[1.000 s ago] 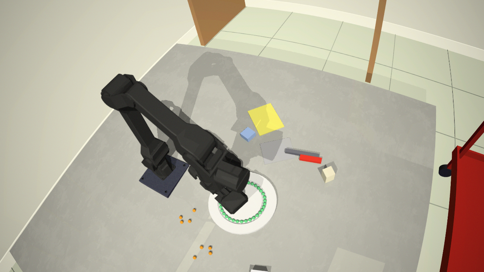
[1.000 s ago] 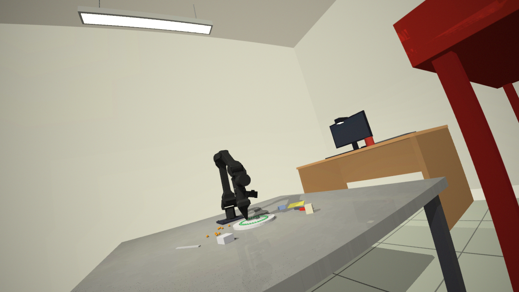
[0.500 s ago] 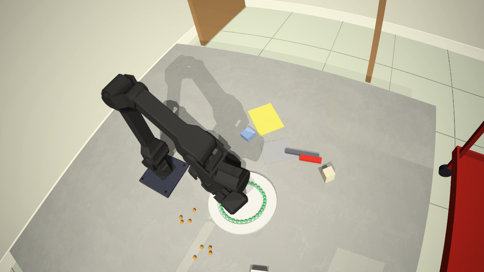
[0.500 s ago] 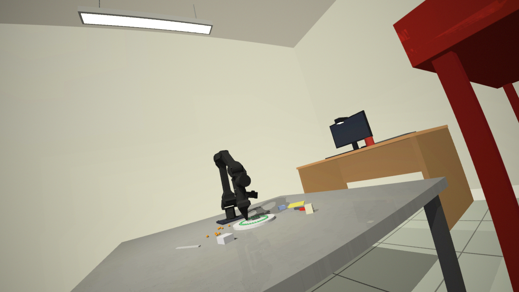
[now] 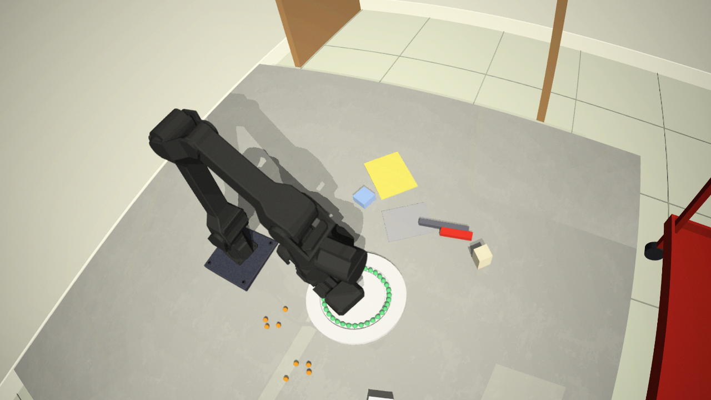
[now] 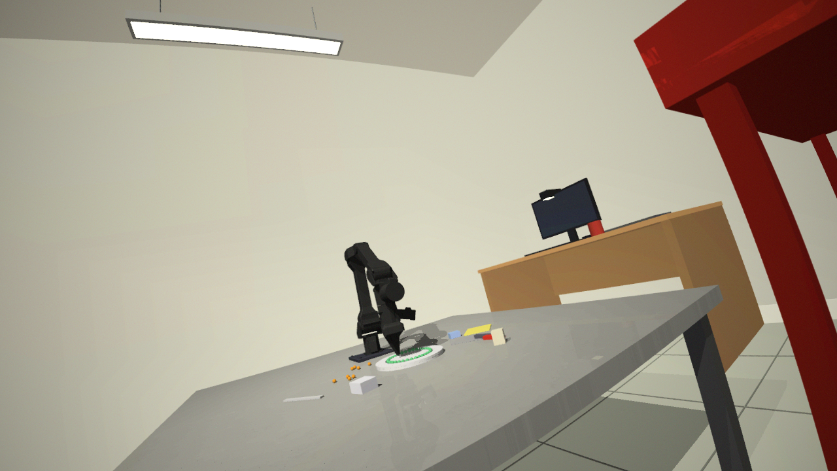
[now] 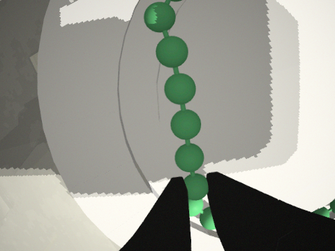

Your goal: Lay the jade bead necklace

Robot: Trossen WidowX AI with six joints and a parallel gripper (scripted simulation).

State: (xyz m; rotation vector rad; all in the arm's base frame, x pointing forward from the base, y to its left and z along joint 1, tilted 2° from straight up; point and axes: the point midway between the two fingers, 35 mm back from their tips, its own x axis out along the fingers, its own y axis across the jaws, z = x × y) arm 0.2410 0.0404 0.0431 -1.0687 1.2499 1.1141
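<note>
The green jade bead necklace (image 5: 388,289) (image 6: 431,350) (image 7: 180,88) is on the round white bead board (image 5: 355,338) (image 7: 94,209). Its right and front beads follow the circular groove in the top view. In the wrist view a nearly straight run of beads cuts inside the groove line on the board's arm side. My gripper (image 6: 398,353) (image 7: 195,185) is low over the board's edge nearest the arm base, shut on the necklace, with one bead between its black fingertips. In the top view the arm hides the fingertips and the beads there.
Several orange beads (image 5: 284,309) (image 5: 308,364) lie near the board. Beyond it are a blue block (image 5: 364,195), a yellow sheet (image 5: 390,175), a grey square (image 5: 402,223), a red bar (image 5: 455,233) beside a dark bar (image 5: 428,222), and a cream block (image 5: 482,256). A white block (image 6: 362,384) stands in front.
</note>
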